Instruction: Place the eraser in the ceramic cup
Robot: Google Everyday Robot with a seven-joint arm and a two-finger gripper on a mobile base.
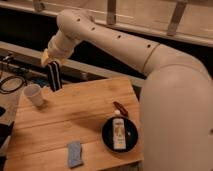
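Ceramic cup [33,95] at left, black bowl [104,134] holding a pale object [119,134], claw [54,80] pressed together near the cup

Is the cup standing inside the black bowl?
No, the ceramic cup stands on the table close to the gripper, well apart from the black bowl.

Wooden worktop [65,120], light planks, grain running lengthwise, fills lower frame. Behind it pale rail [22,51] runs diagonally, with dark recess [30,27] above. Higher up, pale tan ledge [140,15] crossed by grey angled struts [111,12]. Black cables [11,82] looped at left, past worktop's edge. Light warm and dim, no hard shadows.
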